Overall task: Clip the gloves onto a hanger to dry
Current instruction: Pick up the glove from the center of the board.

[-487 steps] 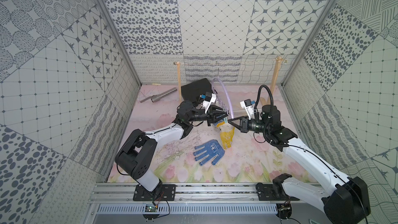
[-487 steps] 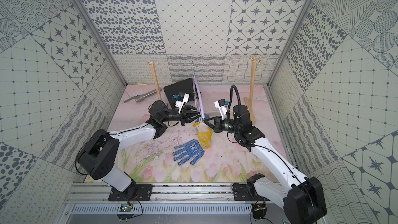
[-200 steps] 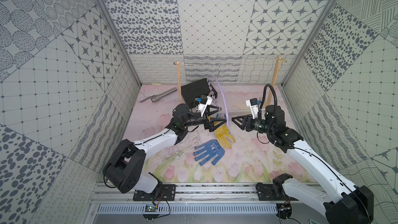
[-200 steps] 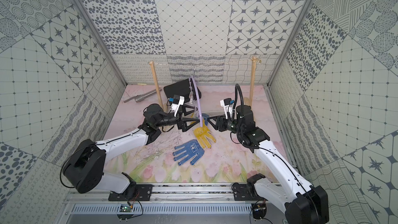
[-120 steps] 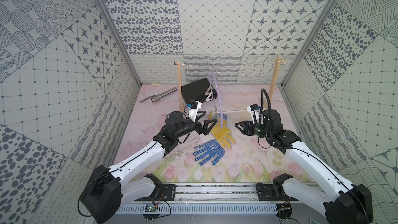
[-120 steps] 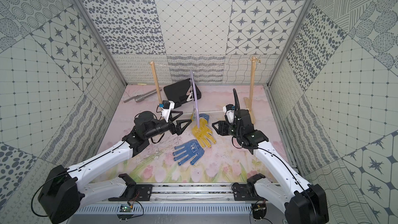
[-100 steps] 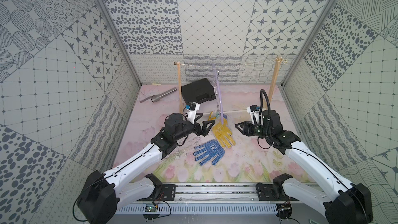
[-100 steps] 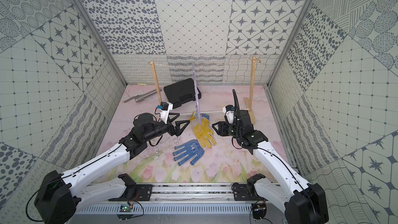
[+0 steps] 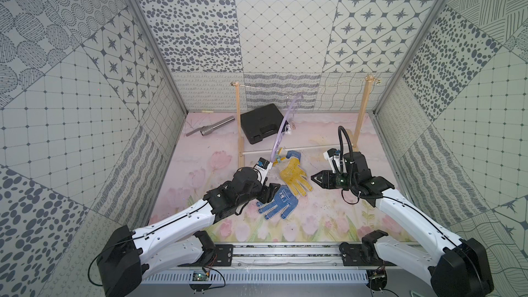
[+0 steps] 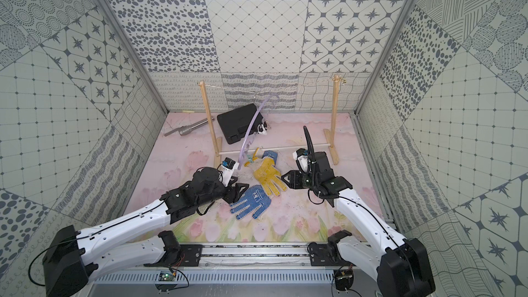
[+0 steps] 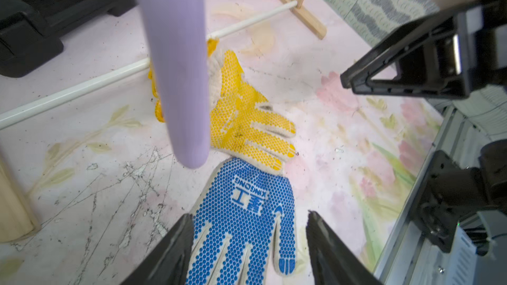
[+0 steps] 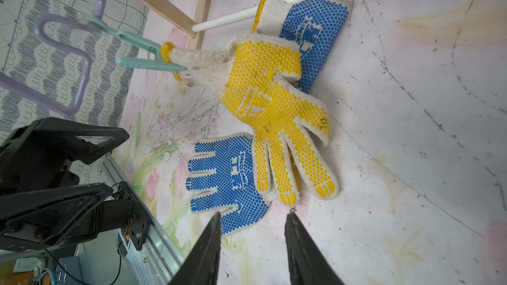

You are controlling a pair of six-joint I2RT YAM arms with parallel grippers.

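A yellow-dotted glove lies on the floor with its cuff pinched in a mint peg of the lilac hanger. The hanger hangs from the string. A second, blue-dotted glove lies under that cuff. Another blue-dotted glove lies flat nearer the front. My left gripper is open, low over this glove, with its jaws on either side of the glove's fingers. Right of the yellow fingertips, my right gripper is open and empty.
A two-post wooden frame with a string on top and a white rod at floor level stands just behind the gloves. A black case and a metal tube lie at the back left. Patterned walls enclose three sides.
My left arm drew back from the hanger and came down over the front blue glove, its jaws wider open. My right gripper retreated a little and opened wider. The hanger swung back.
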